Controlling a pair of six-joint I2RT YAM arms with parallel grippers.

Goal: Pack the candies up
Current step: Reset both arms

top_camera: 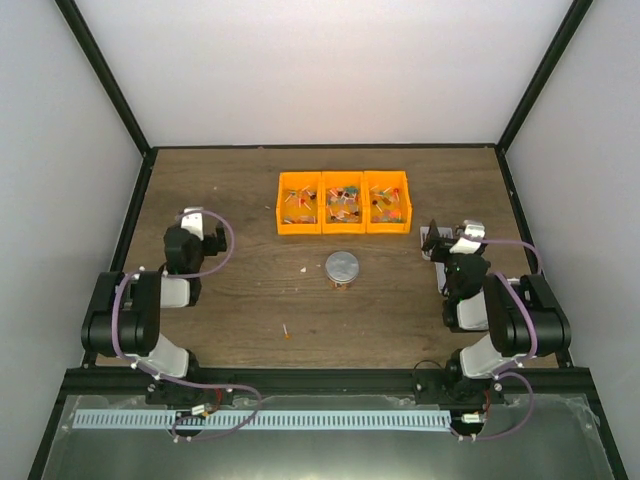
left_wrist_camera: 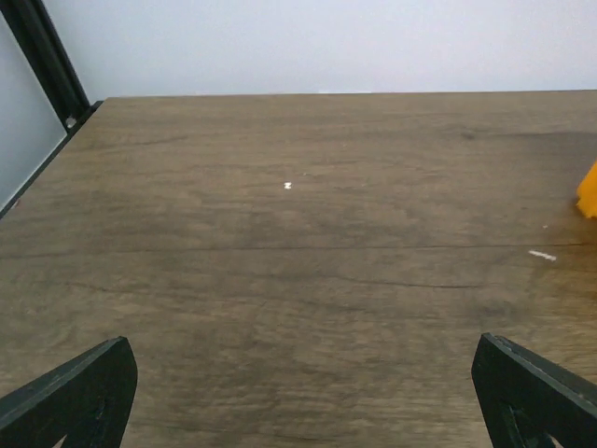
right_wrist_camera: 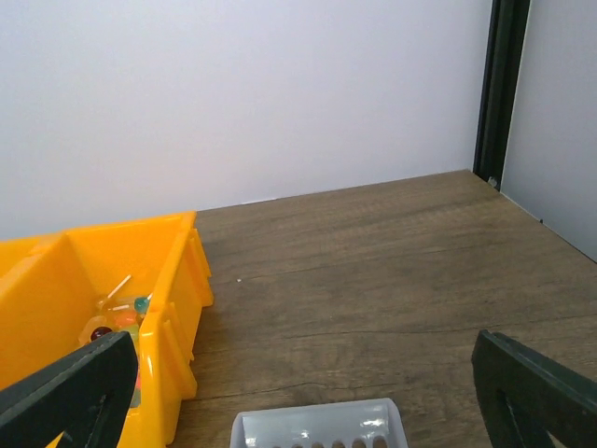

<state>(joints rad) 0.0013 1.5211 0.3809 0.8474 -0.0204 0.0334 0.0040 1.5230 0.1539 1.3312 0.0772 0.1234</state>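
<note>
desk (top_camera: 250, 300): dark wood, walled on three sides.

bin (top_camera: 343, 229): orange, three compartments in a row, parallel to the far edge, about midway between left and right edges, a little off the back wall.

candies (top_camera: 343, 204): mixed colours, a loose layer in all three compartments. the right wrist view shows a few in the rightmost compartment (right_wrist_camera: 117, 322), low against its floor. too small to count.

stray candy (top_camera: 286, 331): alone on the desk, toward the near edge, left of centre, well apart from the bin. a pale fleck (top_camera: 305, 269) lies just left of the cup.

cup (top_camera: 342, 268): upright near the desk centre, on the near side of the middle compartment, apart from the bin. top reads pale grey from above; some colour shows at its near side. contents cannot be told.

scoop (top_camera: 436, 243): grey, slotted, flat on the desk toward the right edge, near the bin's near right corner, not touching it.

left gripper (left_wrist_camera: 303, 373): near the left edge, fingers spread wide, nothing between them but bare desk. bin corner is just visible at the far right of its view.

right gripper (right_wrist_camera: 303, 373): over the scoop, fingers spread wide. the scoop's end (right_wrist_camera: 317, 427) sits between them and below, clear of both fingers. no hold on anything.
</note>
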